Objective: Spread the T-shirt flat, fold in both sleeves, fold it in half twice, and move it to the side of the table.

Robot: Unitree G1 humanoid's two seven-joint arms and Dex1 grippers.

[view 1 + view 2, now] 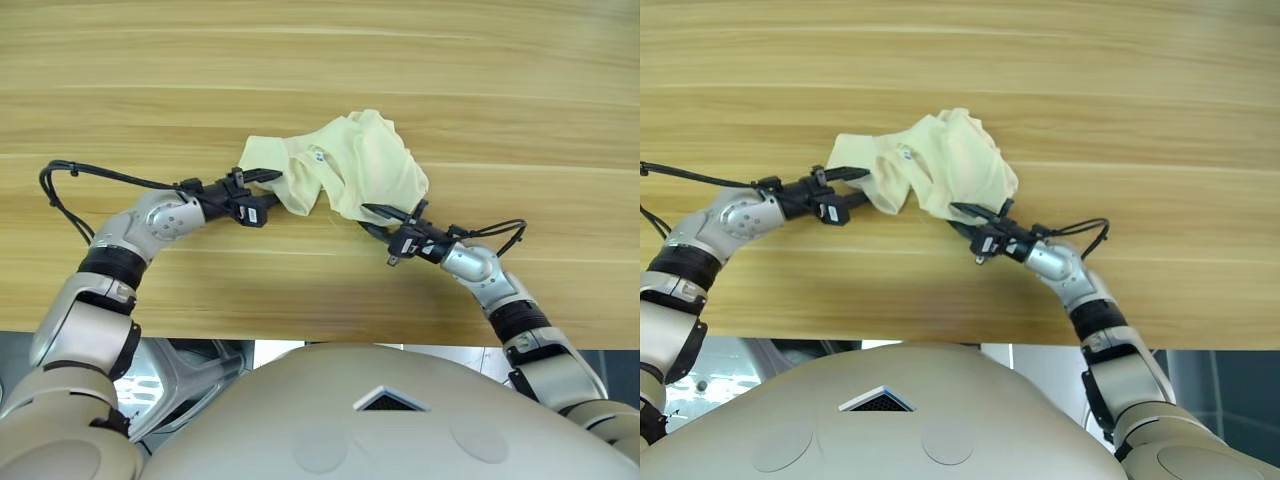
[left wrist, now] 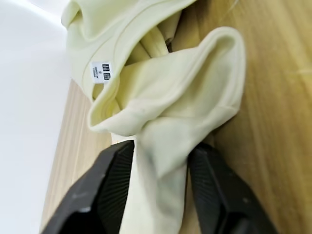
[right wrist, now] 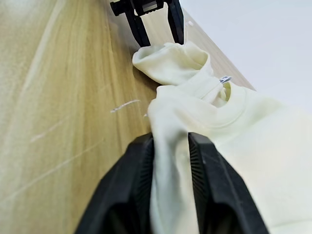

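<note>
bare table (image 1: 320, 50) wood beyond & to either side of bunched t-shirt (image 1: 350, 160): open approach. near side obstructed: left gripper (image 1: 274, 192) & right gripper (image 1: 368, 218) clamp its near edge, small gap btwn them.

On the table (image 1: 300, 60), T-shirt (image 1: 345, 165), heaped in one crumpled bundle. Left of the T-shirt, touching its left edge: left pincer (image 1: 272, 192), low over the table, clamped on a fold of cloth. At the T-shirt's near right corner: right pincer (image 1: 368, 217), clamped on a fold too, cloth squeezed between both fingers (image 3: 139, 170). Between the two, the T-shirt's near edge, down on the table. On top of the T-shirt, toward its left side: neck label (image 1: 318, 155), closer to the left pincer than the right. Behind the T-shirt, and out to either side of it, more table.
</note>
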